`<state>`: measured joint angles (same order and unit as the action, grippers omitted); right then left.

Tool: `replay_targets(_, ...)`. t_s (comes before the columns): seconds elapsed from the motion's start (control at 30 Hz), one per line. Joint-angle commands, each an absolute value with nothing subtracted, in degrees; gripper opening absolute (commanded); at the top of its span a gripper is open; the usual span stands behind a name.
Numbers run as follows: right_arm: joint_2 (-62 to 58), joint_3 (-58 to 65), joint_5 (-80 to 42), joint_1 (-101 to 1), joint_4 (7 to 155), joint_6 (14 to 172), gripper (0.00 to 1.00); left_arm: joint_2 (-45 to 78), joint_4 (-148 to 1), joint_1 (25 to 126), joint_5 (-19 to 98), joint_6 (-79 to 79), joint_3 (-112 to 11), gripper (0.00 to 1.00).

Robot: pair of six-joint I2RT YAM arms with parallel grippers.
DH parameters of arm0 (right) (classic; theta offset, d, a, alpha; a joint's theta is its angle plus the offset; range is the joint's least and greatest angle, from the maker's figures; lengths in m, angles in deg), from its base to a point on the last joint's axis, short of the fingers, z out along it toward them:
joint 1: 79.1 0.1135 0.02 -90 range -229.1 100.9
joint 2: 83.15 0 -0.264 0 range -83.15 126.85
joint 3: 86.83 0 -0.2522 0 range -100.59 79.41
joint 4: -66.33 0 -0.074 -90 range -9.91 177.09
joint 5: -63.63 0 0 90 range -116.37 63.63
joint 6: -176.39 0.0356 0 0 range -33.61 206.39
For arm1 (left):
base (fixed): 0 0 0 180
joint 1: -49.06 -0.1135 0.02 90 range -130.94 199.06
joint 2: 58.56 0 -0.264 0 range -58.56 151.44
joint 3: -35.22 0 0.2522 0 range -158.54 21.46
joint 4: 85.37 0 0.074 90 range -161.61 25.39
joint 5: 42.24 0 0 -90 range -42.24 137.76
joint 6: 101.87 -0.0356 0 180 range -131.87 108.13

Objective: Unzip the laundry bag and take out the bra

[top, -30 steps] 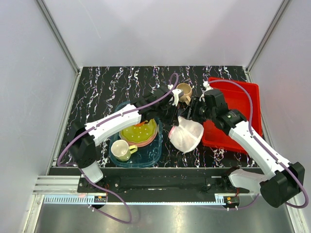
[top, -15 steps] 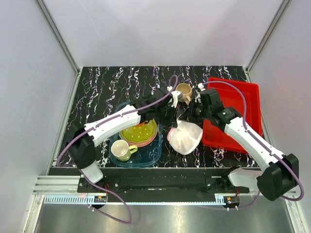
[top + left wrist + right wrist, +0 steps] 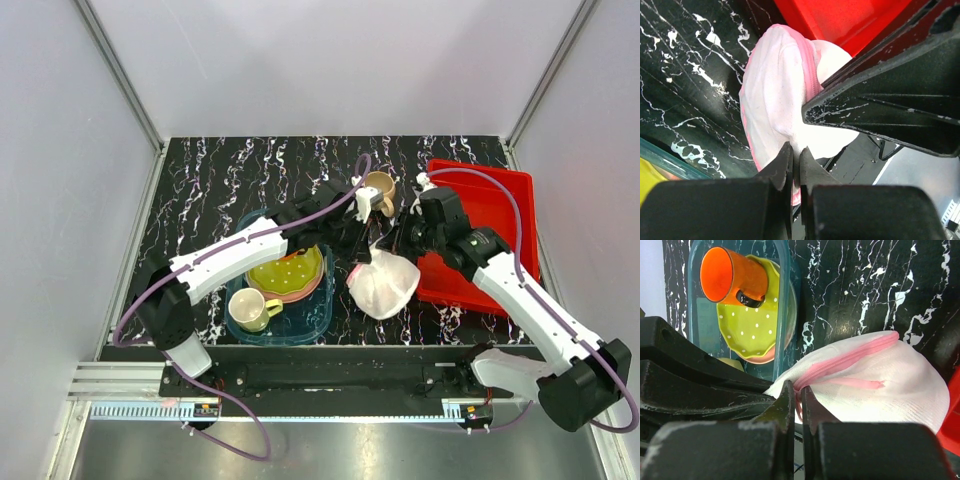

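Between the blue tray (image 3: pixel 318 318) and the red tray (image 3: pixel 492 200) on the bench (image 3: pixel 220 180), the laundry bag (image 3: pixel 383 282) sits bunched. My left fingers (image 3: pixel 781 167) are closed almost flat on a fold of its white mesh. My right fingers (image 3: pixel 784 405) are nipped on the pink zip edging. It looks light, limp and slippery, so I judge the seam or zip pull a safer hold than bare mesh. I cannot make out the bra inside.

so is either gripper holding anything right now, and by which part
Both hold the laundry bag: the left gripper pinches its mesh edge, and the right gripper pinches the end of its pink zip edging.
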<state>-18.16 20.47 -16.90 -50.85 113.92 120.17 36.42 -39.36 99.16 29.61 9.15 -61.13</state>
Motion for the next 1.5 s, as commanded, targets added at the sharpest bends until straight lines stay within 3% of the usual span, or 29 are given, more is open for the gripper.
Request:
replay_targets(0.0,-20.4,17.7,-27.1,-54.9,117.6,115.0,0.0,31.4,-36.4,99.1,26.7,5.8,-61.7,0.0)
replay_targets(0.23,-20.5,18.8,-22.1,-62.5,118.2,112.8,0.0,29.4,-36.2,99.1,27.2,5.1,-60.5,0.0)
replay_targets(0.57,-21.9,19.3,-17.3,-64.2,119.1,110.3,0.0,29.8,-36.4,99.1,27.0,5.4,-59.8,0.0)
replay_targets(0.83,-22.6,18.7,-21.8,-64.2,120.3,109.8,0.0,29.3,-36.7,99.1,28.0,4.9,-58.7,0.0)
replay_targets(0.87,-22.6,18.7,-21.6,-64.1,120.5,109.7,0.01,29.3,-36.7,99.1,28.2,4.7,-58.6,0.0)
replay_targets(0.93,-22.4,18.5,-20.5,-64.2,120.4,109.7,0.17,29.2,-36.6,99.1,28.4,4.6,-58.7,0.0)
replay_targets(1.0,-22.3,18.7,-17.1,-64.2,119.6,110.5,0.22,29.2,-36.7,99.1,28.2,4.6,-59.0,0.0)
replay_targets(1.17,-22.3,20.3,-6.9,-64.1,115.3,111.1,0.25,29.9,-36.8,99.1,27.8,4.7,-60.0,0.0)
replay_targets(1.33,-21.7,20.3,-1.3,-64.0,114.4,109.6,0.35,30.6,-36.8,99.1,27.6,4.6,-60.9,0.0)
replay_targets(1.47,-22.9,20.3,6.2,-64.0,113.4,107.6,0.36,30.7,-36.7,99.1,27.8,4.5,-61.0,0.0)
